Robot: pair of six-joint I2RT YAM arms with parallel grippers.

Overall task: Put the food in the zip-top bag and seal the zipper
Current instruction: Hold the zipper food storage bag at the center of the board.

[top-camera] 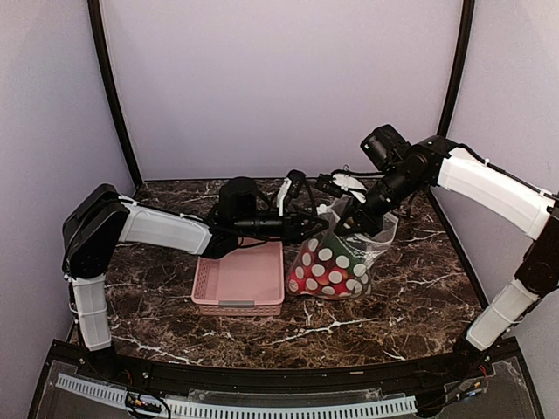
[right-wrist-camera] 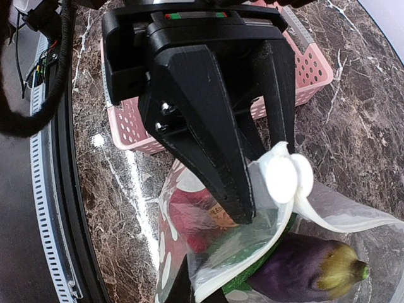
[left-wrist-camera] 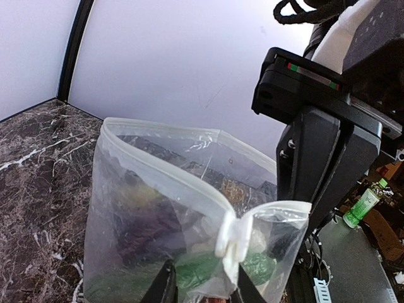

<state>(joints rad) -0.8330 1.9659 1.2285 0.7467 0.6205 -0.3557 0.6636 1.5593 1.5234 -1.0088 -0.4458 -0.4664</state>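
The zip-top bag point(top-camera: 336, 262), clear with white dots, stands right of the basket with the food inside: a purple eggplant point(right-wrist-camera: 303, 268), a red fruit point(right-wrist-camera: 196, 211) and a green piece point(left-wrist-camera: 202, 268). Its zipper point(left-wrist-camera: 170, 173) gapes, the two strips apart, and they meet at a white tab point(left-wrist-camera: 232, 237). My left gripper point(left-wrist-camera: 204, 287) straddles that end of the mouth, jaws a little apart with loose film between them. Across the mouth, my right gripper point(right-wrist-camera: 202, 291) is shut on the bag's rim strip. In the top view the left gripper point(top-camera: 319, 229) and right gripper point(top-camera: 349, 225) meet over the bag.
A pink slatted basket point(top-camera: 240, 284) sits just left of the bag, under the left arm. The marble table is walled by lilac panels behind and at both sides. The right gripper's black fingers point(left-wrist-camera: 322, 170) stand close by the left gripper.
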